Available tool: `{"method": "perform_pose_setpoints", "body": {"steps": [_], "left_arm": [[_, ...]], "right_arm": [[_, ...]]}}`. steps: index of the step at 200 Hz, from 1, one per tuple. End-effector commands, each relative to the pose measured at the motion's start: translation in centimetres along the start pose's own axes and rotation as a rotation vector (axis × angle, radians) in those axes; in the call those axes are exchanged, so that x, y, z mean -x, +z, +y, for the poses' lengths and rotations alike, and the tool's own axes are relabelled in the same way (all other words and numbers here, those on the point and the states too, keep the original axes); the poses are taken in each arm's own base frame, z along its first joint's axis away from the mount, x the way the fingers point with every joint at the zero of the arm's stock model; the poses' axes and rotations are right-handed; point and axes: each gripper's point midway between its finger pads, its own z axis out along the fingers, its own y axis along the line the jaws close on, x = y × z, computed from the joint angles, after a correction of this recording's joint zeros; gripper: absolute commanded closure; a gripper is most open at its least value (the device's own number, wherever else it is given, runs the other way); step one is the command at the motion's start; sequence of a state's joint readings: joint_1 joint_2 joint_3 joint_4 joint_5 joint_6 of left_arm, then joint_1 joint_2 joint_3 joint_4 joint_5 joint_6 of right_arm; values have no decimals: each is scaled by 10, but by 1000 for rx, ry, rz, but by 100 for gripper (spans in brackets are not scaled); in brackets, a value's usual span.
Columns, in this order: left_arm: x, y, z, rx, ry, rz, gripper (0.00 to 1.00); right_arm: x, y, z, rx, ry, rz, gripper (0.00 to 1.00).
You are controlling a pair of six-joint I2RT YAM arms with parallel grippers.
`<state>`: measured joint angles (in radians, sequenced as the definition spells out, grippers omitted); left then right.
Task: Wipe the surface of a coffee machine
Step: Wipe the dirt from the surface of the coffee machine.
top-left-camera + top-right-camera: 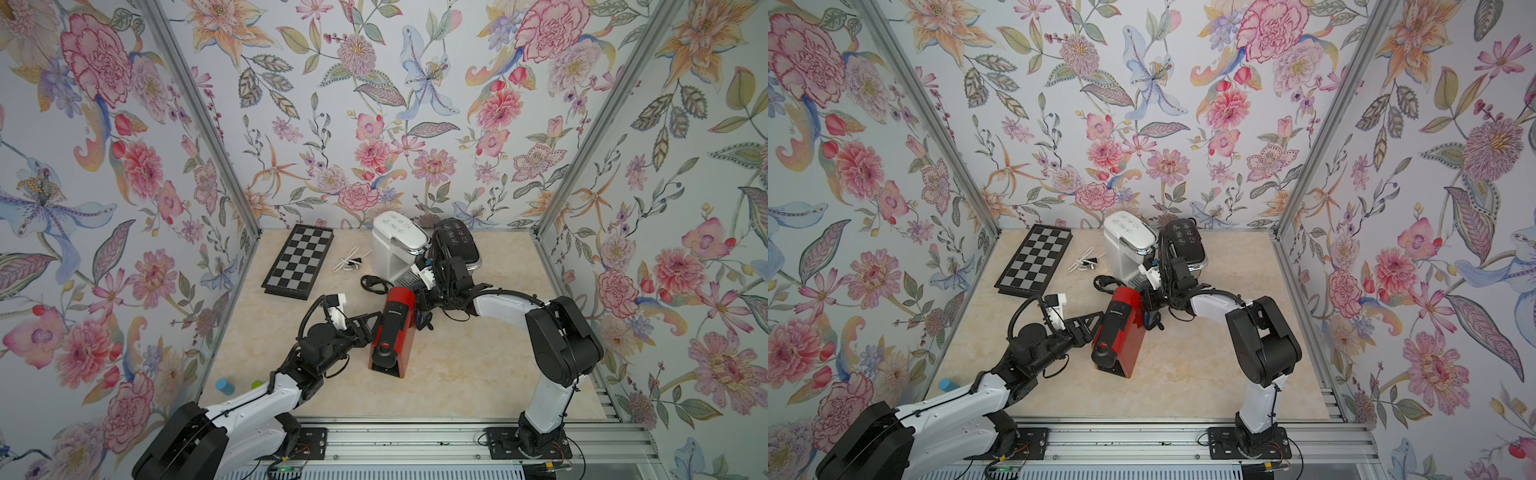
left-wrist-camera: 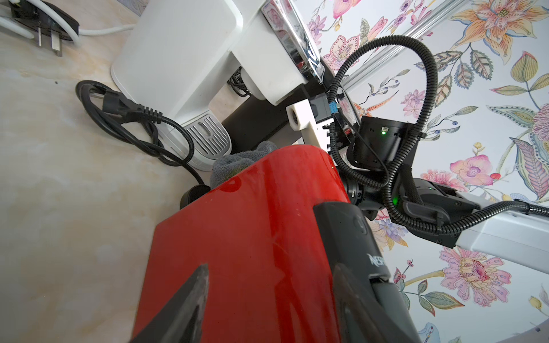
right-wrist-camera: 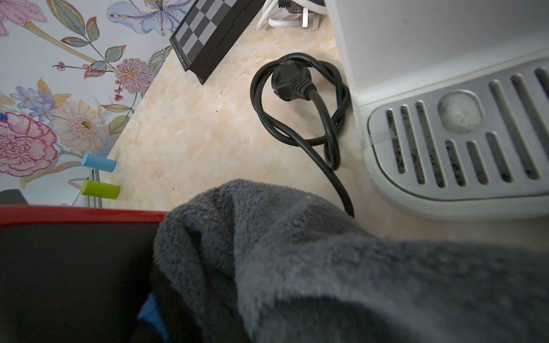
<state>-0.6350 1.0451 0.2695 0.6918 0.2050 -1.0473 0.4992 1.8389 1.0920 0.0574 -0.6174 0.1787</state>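
A red coffee machine (image 1: 392, 332) with a black top strip stands upright mid-table, seen in both top views. My left gripper (image 1: 371, 323) reaches it from the left. In the left wrist view its jaws stand apart, and both dark fingertips (image 2: 203, 285) rest against the machine's red side (image 2: 252, 237) without wrapping round it. My right gripper (image 1: 422, 316) is at the machine's far right corner, shut on a grey fluffy cloth (image 3: 297, 252). The cloth hides the jaws in the right wrist view and lies against the machine's back edge (image 3: 74, 215). A bit of cloth (image 2: 237, 160) shows behind the machine.
A white coffee machine (image 1: 395, 245) and a black one (image 1: 457, 241) stand at the back, close behind the right arm. A coiled black power cord (image 1: 374, 284) and a white cable (image 1: 347, 262) lie nearby. A chessboard (image 1: 299, 262) sits back left. Blue (image 1: 224, 385) and green (image 1: 257, 384) cylinders lie front left.
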Motion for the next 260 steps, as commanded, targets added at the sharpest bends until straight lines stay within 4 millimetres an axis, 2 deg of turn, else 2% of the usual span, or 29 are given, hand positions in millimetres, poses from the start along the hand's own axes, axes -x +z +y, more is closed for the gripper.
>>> {"method": "perform_pose_setpoints", "body": {"steps": [1, 61, 110, 149, 190, 260], "left_arm": [[-4, -4, 6, 14, 7, 8, 33], [-3, -11, 13, 28, 2, -4, 33], [-5, -13, 16, 34, -3, -4, 33], [-6, -14, 19, 41, -5, 0, 33], [-6, -13, 18, 31, -14, -5, 33], [-9, -11, 14, 1, -28, 5, 33]], "right_arm": [[-90, 18, -1, 40, 135, 271, 100], [-99, 21, -15, -19, 134, 295, 100], [-97, 18, -12, -23, 124, 290, 100], [-79, 6, 21, 69, 100, 251, 100], [-53, -20, 55, 160, 80, 179, 100], [-20, -56, 86, 234, 61, 82, 100]]}}
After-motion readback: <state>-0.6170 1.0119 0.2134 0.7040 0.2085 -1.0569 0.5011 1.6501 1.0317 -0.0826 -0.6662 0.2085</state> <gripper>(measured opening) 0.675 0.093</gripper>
